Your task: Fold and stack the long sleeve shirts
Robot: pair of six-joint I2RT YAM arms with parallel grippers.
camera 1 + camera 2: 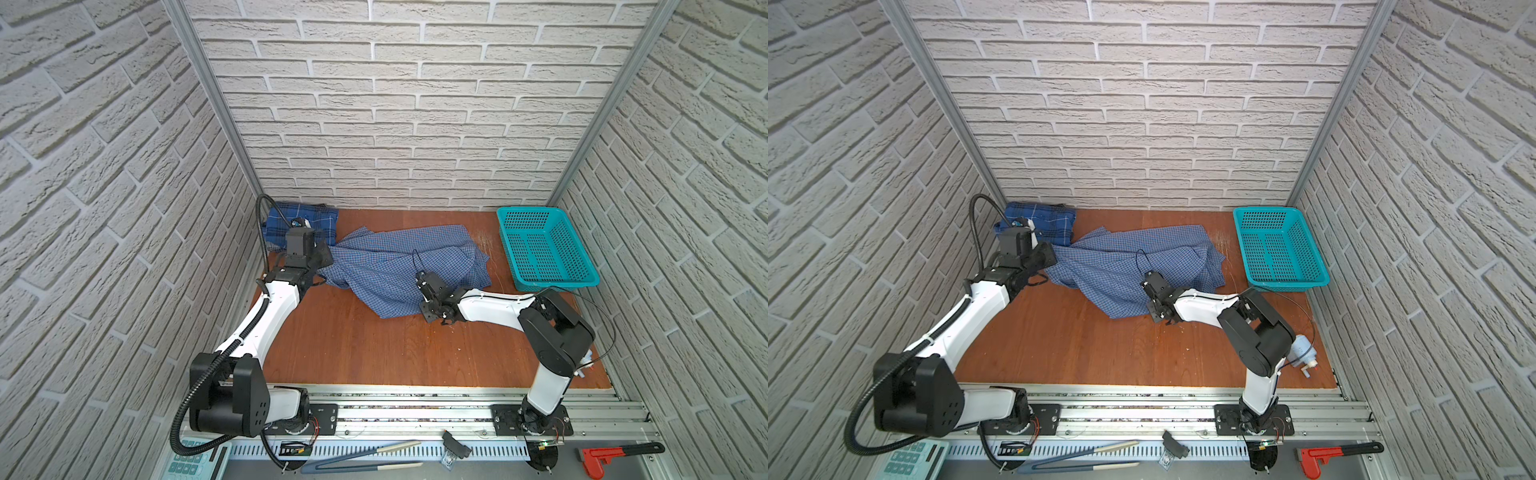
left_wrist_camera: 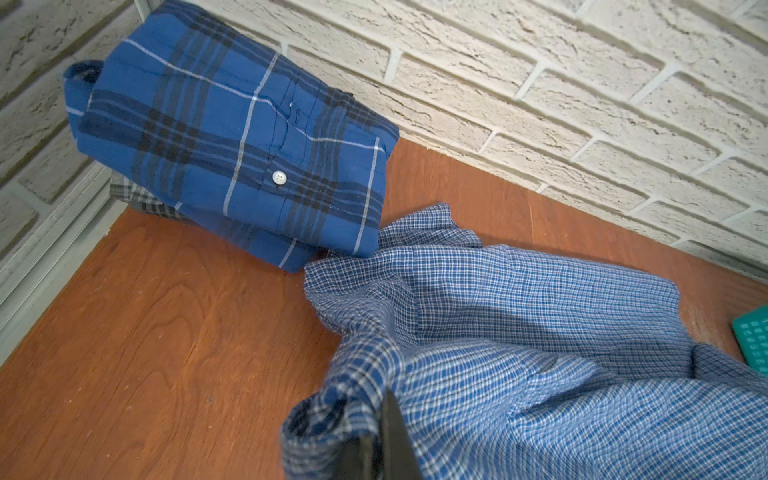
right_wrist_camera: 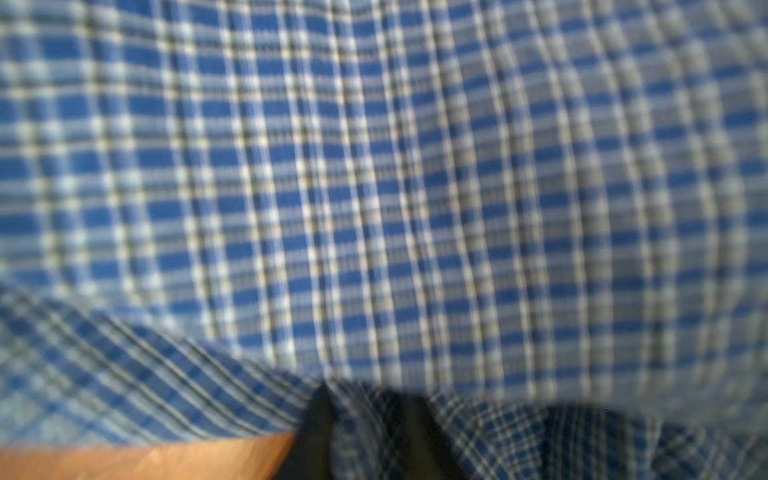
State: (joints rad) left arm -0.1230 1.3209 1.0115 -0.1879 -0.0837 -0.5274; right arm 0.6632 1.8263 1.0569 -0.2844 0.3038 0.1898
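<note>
Fine-checked cloth of the light blue shirt [image 3: 374,187] crowds the right gripper [image 3: 365,409], clamped on its near edge, while the left gripper [image 2: 376,440] pinches its left end, so it lies rumpled crosswise between them on the table [image 1: 353,345], the folded plaid shirt [image 1: 299,222] just beyond that end.

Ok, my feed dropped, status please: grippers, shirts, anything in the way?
Left gripper and right gripper shut on crumpled light-blue fine-check cloth shirt. Royal-blue plaid cloth shirt folded, far-left corner. Teal perforated plastic basket off right, not touching.

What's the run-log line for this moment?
left gripper: shut on checked shirt | right gripper: shut on checked shirt | plaid shirt: folded, far-left corner
</note>
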